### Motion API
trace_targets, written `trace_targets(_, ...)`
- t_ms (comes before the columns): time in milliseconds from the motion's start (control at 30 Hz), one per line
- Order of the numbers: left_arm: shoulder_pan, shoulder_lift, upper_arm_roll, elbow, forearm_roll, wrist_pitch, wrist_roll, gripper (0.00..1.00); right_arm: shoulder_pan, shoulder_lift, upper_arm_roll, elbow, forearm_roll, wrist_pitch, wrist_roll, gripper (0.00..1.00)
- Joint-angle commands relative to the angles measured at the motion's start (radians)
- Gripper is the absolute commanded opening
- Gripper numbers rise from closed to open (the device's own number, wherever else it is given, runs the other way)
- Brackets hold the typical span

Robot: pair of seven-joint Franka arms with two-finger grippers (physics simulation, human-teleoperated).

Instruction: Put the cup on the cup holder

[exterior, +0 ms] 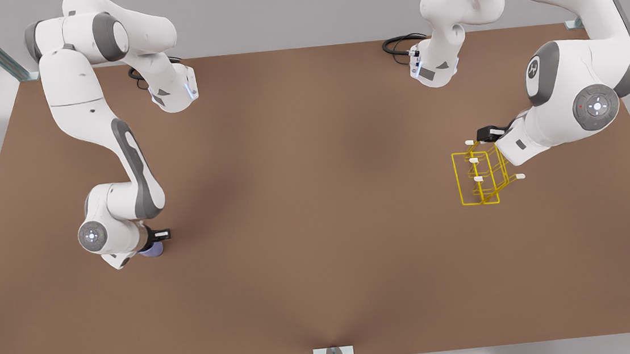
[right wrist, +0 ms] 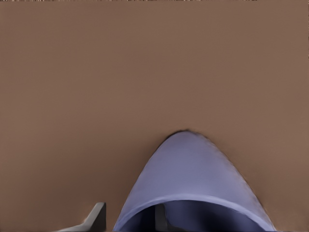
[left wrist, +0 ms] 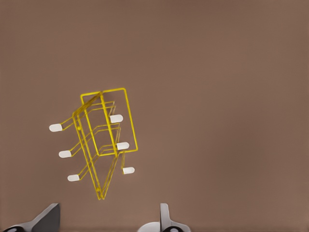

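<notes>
Right gripper, at 8 o'clock of the table in the front view, straddles the rim of the lavender cup, one finger inside, one outside. Left gripper, fingers spread, hovers over the yellow cup holder at 3 o'clock, not touching it.

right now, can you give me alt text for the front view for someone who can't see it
Two white robot arms over a brown table: the right gripper, at the front view's left, is down at a lavender-blue cup, and the left gripper, at the front view's right, hovers open over a yellow wire cup holder.
</notes>
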Motion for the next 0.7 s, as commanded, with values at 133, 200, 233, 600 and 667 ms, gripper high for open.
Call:
trace_targets(133, 0.0, -0.001, 0.002, 0.001, 0.0, -0.002, 0.001, 1.0, -0.002, 0.01, -0.02, 0.011, -0.038, 0.038, -0.002, 0.34)
trace_targets(200, 0.0, -0.001, 0.002, -0.001, 0.002, -0.002, 0.001, 1.0, -0.004, 0.011, -0.022, 0.011, -0.041, 0.05, -0.004, 0.21)
trace_targets(233, 0.0, 0.001, 0.0, -0.001, 0.0, -0.002, 0.001, 1.0, -0.004, 0.013, -0.022, 0.011, -0.041, 0.05, -0.004, 0.21)
trace_targets(600, 0.0, 0.005, 0.002, 0.001, 0.0, -0.012, 0.004, 1.0, 0.05, -0.042, 0.024, 0.234, 0.148, -0.214, 0.001, 0.21)
trace_targets(667, 0.0, 0.005, 0.0, 0.001, 0.0, -0.016, 0.003, 1.0, 0.05, -0.046, 0.088, 0.238, 0.343, -0.169, -0.001, 0.21)
